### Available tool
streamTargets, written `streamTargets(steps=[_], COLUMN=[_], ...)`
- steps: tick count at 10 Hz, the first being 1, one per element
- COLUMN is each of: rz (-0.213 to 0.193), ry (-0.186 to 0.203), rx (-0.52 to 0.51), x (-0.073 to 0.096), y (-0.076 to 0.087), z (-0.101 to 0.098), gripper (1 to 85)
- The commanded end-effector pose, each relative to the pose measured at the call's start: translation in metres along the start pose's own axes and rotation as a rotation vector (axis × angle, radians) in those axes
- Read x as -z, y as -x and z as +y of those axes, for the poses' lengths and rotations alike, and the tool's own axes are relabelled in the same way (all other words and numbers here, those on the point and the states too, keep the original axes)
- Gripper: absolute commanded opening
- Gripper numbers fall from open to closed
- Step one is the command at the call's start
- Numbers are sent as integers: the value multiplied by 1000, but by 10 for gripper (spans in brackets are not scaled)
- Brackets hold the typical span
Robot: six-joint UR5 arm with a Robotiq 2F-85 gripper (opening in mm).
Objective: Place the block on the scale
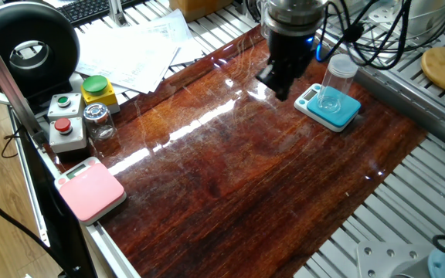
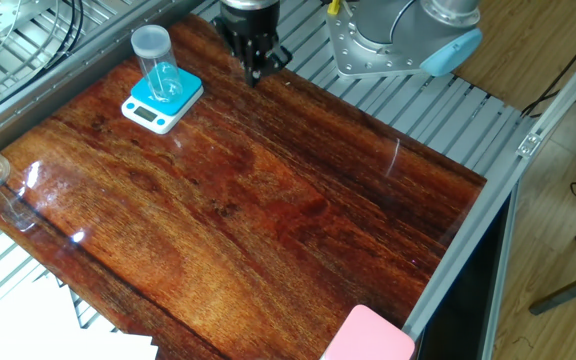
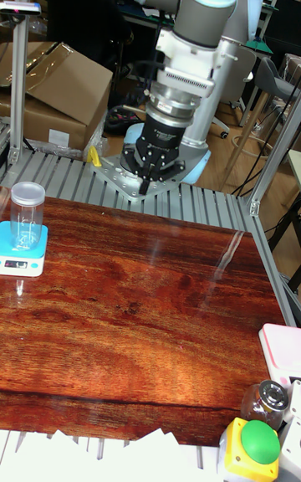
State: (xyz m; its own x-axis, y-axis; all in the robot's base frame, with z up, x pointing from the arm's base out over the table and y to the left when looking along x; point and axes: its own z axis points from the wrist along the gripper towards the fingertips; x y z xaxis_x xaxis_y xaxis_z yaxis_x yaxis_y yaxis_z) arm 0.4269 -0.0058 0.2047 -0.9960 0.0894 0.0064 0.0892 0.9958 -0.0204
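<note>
Tall fixed view: clear cylindrical block [image 3: 27,212].

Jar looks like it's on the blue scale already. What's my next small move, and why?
Probably just lift the gripper a little higher and park it. The jar stands upright on the blue scale, untouched, and the gripper hangs empty beside it over the table, so nothing seems left to place.

The grey tubular robot arm [image 3: 205,26] has pale blue joint caps. Its silver ribbed wrist carries a black two-finger gripper [image 3: 151,176]. Black cables [image 1: 365,35] trail behind.
</note>
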Motion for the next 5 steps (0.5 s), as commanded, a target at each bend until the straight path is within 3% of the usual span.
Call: streamTargets(steps=[1,5], rz=[5,12], ry=[31,50], rx=[-163,-210], x=[-4,-24], y=[8,3], z=[-4,-2], gripper=[10,10])
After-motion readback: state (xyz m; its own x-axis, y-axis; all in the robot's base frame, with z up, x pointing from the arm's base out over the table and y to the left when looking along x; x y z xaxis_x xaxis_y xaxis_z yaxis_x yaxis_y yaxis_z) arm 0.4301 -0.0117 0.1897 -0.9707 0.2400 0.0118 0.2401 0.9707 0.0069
